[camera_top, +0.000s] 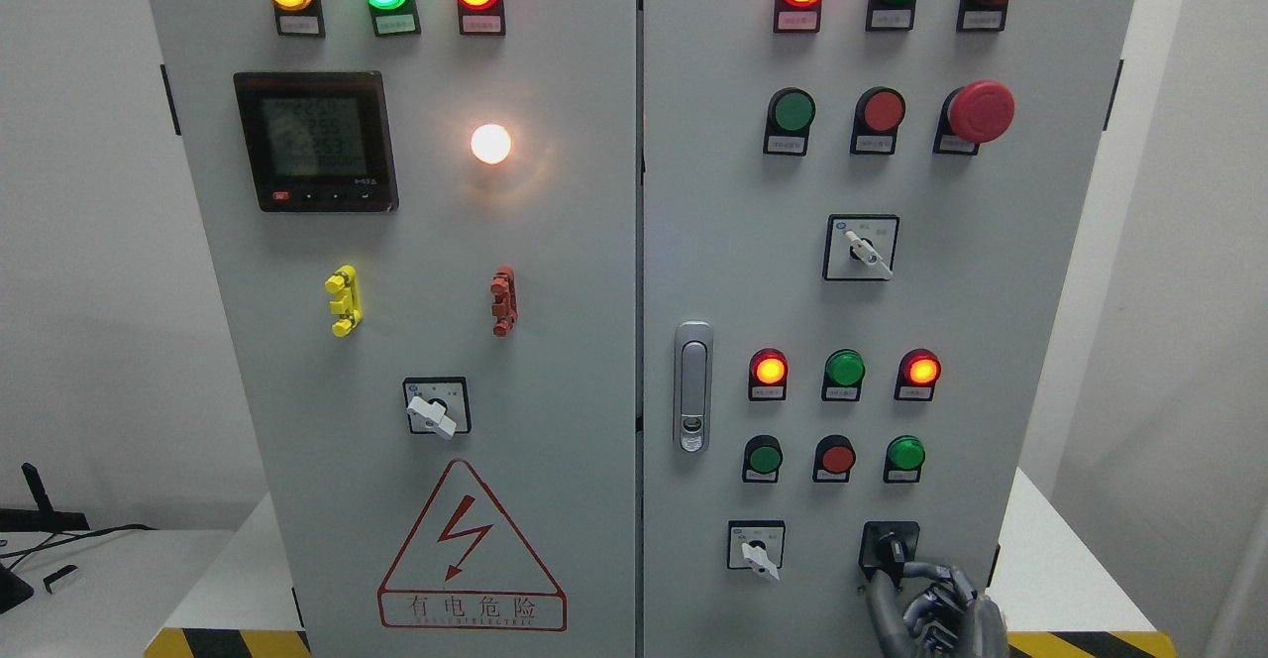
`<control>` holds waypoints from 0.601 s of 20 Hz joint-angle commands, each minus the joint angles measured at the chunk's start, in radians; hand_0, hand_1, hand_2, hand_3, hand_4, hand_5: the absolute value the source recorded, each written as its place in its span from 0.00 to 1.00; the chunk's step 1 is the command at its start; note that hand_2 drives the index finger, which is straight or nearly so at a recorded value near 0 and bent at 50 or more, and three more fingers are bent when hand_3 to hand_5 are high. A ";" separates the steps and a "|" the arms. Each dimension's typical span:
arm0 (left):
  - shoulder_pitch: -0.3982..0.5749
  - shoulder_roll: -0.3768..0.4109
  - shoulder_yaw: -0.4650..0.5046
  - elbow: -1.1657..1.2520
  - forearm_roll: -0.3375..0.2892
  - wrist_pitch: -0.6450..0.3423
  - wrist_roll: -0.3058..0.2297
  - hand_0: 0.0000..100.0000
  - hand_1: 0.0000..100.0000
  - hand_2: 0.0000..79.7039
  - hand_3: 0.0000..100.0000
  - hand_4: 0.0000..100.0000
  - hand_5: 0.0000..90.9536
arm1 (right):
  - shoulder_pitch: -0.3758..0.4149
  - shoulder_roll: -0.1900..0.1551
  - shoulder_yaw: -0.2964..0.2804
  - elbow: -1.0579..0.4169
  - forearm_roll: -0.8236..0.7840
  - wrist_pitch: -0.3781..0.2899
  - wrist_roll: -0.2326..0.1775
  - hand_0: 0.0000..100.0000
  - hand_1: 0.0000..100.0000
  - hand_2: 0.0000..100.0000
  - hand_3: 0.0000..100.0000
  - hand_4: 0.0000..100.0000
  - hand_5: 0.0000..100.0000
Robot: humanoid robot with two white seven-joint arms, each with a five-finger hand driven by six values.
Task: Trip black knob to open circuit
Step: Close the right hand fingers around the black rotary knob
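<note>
Knob (889, 547) at right robot hand (941, 606) fingertips

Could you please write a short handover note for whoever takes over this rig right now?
Right hand: at the lower right of the cabinet's right door, fingers touching the black knob; a firm grip cannot be confirmed.
Left hand: out of view.
Done: the reach to the knob.
Left: turn the knob to trip the circuit, then withdraw. Several red indicator lamps are lit.
</note>
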 commanded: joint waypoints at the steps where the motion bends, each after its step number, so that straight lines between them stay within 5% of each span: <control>1: 0.000 0.001 0.000 0.000 0.005 0.000 0.000 0.12 0.39 0.00 0.00 0.00 0.00 | -0.001 0.003 0.008 0.000 0.000 0.001 -0.002 0.41 0.74 0.52 0.90 0.92 1.00; 12: 0.000 -0.001 0.000 0.000 0.005 0.000 0.000 0.12 0.39 0.00 0.00 0.00 0.00 | -0.001 0.003 0.010 0.000 -0.002 0.004 0.000 0.41 0.73 0.55 0.92 0.93 1.00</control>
